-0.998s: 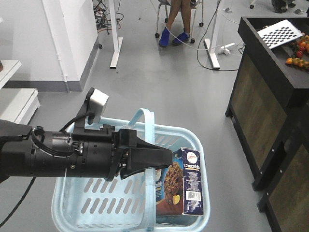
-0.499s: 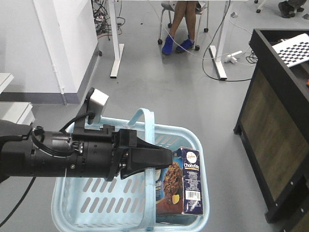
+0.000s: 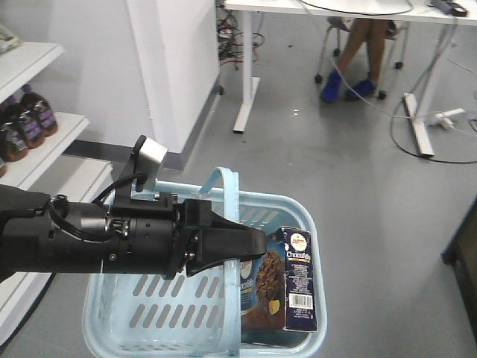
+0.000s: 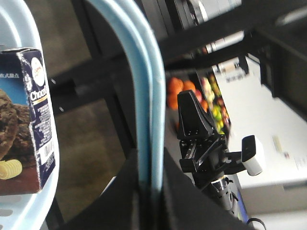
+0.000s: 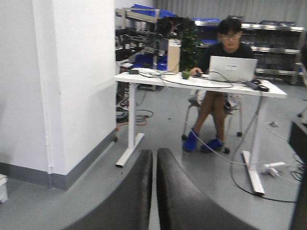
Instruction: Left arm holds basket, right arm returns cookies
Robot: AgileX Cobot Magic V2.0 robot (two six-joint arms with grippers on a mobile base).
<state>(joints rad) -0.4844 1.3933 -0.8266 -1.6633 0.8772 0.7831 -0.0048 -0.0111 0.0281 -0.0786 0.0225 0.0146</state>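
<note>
**front view.** the tapered black left gripper, at the end of a long black cylindrical arm carrying a small silver camera block, is clenched on the light-blue hoop handle of a pale light-blue plastic shopping basket with slotted sides. a tall dark navy-blue cardboard cookie box stands upright inside the basket, by its right wall and just right of the handle. its faces carry the word "chocofello", a round white-and-red logo, a chocolate cookie picture and a white barcode panel. only this view shows the whole basket, and the dark bottles on a white shelf at left.

**left wrist view.** the handle runs between the dark fingers, pinched at their base, with the cookie box at far left. this view alone shows the bulky black right arm with its pale rectangular module, well apart from the basket, before blurred orange fruit.

**right wrist view.** the right gripper has its two dark fingers drawn almost together, a thin slit between them and nothing grasped. only here does the seated person appear in full, with a laptop at a white desk.
</note>
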